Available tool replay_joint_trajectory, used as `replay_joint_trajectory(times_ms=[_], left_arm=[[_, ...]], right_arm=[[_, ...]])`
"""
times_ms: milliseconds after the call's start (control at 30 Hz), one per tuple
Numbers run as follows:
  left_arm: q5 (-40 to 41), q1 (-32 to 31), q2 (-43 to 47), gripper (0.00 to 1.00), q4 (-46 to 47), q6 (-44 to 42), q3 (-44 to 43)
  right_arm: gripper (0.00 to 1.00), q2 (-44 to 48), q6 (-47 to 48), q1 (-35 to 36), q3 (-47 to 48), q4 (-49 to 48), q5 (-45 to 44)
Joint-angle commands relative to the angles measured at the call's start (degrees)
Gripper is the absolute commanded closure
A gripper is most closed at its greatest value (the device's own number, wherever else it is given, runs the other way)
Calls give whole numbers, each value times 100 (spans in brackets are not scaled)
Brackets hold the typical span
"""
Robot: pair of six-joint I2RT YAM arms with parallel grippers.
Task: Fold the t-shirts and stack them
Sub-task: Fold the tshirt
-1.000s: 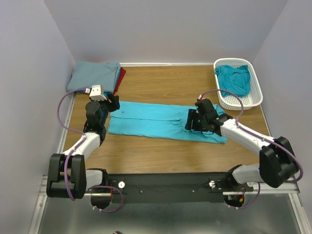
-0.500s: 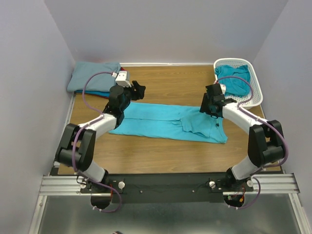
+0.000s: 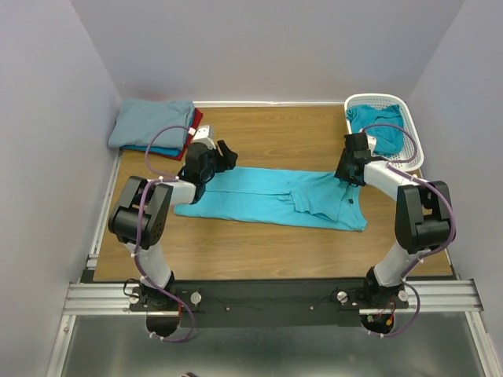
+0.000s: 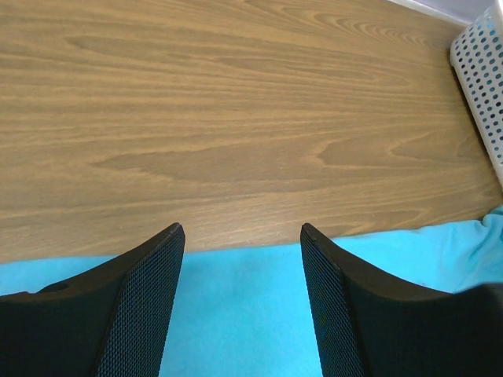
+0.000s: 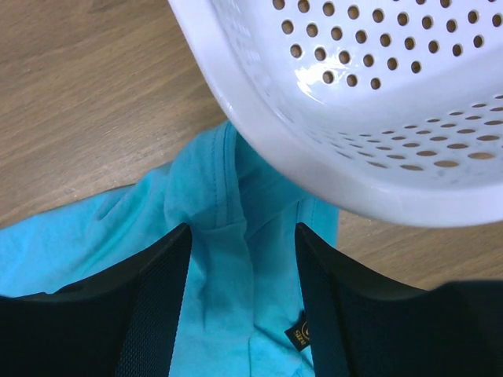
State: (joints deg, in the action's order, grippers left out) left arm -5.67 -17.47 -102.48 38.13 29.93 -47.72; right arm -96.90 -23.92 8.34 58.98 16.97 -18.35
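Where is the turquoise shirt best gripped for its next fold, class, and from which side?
Probably its far edge, at both ends. The shirt lies flat as a long strip, so one grip would leave it sagging. That edge lies free on the table, and the open left gripper and right gripper sit over it: come from above.

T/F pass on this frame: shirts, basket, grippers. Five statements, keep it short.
1. The turquoise t-shirt lies on the table. True.
2. The white basket is empty. False: a teal t-shirt lies in it.
3. Folded t-shirts are stacked in the far left corner. True.
4. The right gripper is shut on the turquoise t-shirt. False: its jaws stand open above it.
5. The left gripper is lifting the turquoise t-shirt. False: it is open, holding nothing.
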Motion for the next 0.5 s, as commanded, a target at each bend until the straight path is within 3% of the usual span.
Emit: replay_joint_trajectory(times_ms=[0,233,467], left_arm=[[-145,226,-106,31,300,258,289],[-487,578,-71,31,731,531,817],[-435,544,-150,34,503,680,800]], right_arm=[[39,-223,81,-104,52,-335,-46],[45,-443,63,-140,78,-467,33],[50,-523,28,-157,35,-493,51]])
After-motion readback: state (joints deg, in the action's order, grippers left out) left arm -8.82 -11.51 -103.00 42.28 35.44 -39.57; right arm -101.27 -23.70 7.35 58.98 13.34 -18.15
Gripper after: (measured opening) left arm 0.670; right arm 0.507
